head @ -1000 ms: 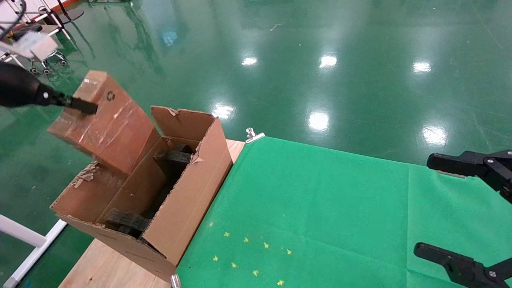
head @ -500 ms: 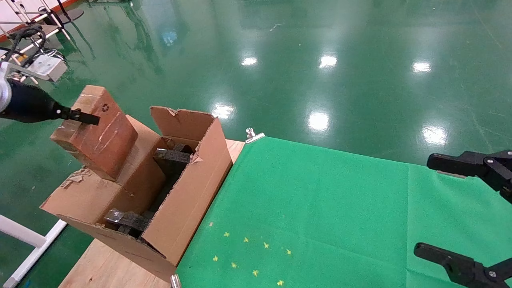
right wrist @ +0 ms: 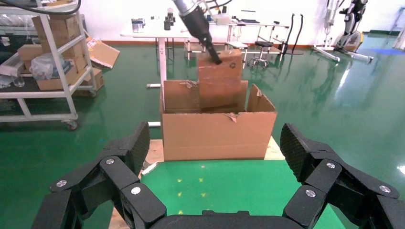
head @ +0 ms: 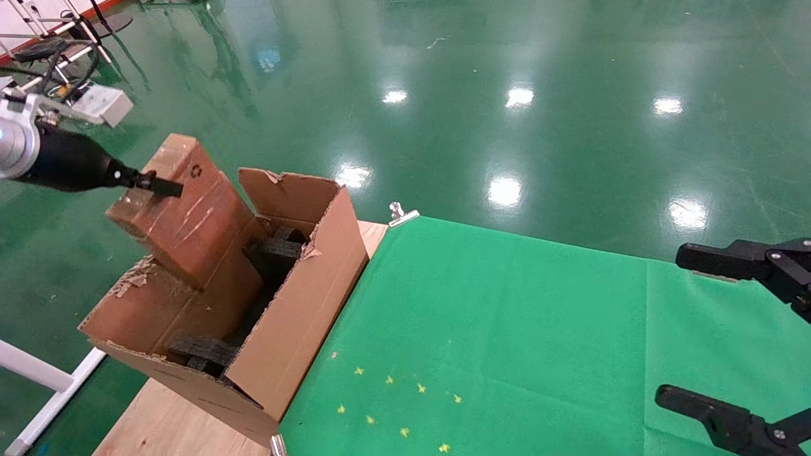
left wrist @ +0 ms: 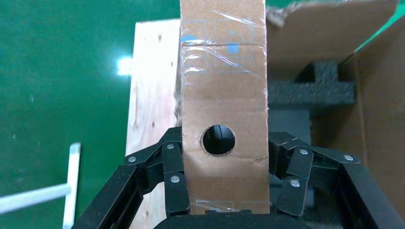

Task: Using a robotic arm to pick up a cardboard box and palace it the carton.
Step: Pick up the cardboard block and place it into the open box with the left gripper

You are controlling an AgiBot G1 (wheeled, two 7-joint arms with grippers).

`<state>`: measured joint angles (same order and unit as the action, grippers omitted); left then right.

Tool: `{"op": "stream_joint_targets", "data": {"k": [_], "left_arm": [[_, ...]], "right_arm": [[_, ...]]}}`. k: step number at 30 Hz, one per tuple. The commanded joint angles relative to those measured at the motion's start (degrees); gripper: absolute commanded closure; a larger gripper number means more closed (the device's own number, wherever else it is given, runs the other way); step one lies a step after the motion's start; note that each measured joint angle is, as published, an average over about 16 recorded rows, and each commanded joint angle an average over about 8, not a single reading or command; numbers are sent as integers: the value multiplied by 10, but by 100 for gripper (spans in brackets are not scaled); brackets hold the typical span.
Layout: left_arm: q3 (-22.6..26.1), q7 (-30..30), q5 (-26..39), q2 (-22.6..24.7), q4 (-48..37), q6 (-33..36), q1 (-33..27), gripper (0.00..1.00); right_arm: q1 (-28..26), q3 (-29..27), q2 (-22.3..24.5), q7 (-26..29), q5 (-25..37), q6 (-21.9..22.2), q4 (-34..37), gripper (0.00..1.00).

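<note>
My left gripper (head: 158, 185) on the white robotic arm (head: 16, 149) is shut on the upper end of the taped cardboard box (head: 190, 215). The box hangs tilted, its lower end dipping into the carton (head: 298, 304) along the carton's left wall. In the left wrist view the fingers (left wrist: 174, 162) clamp both sides of the box (left wrist: 223, 86) beside its round hole, with black foam (left wrist: 310, 90) below. The right wrist view shows the box (right wrist: 222, 78) standing up out of the carton (right wrist: 215, 133). My right gripper (head: 690, 329) is open and empty over the green cloth at the far right.
The carton stands on the wooden table's left end (head: 171, 424), with ragged flaps and black foam blocks (head: 203, 351) inside. A green cloth (head: 507, 329) with small yellow marks covers the rest, held by a metal clip (head: 400, 214). Shelving carts (right wrist: 43, 71) stand on the floor beyond.
My left gripper has carried the box down, then to the right, from outside the carton's left flap to over the opening. The flap was pushed out and has sprung back. The right arm has not moved.
</note>
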<state>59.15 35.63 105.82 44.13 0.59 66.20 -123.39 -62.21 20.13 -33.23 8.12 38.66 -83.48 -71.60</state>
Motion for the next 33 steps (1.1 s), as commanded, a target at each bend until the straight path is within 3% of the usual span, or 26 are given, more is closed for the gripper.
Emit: {"op": "stream_joint_targets", "data": {"k": [1, 33], "left_arm": [[2, 1, 3, 0, -5, 2, 3, 100], [-19, 31, -26, 7, -18, -75, 143, 100]], "right_arm": [[0, 0, 0, 0, 0, 0, 0, 0], [0, 0, 0, 0, 0, 0, 0, 0]]}}
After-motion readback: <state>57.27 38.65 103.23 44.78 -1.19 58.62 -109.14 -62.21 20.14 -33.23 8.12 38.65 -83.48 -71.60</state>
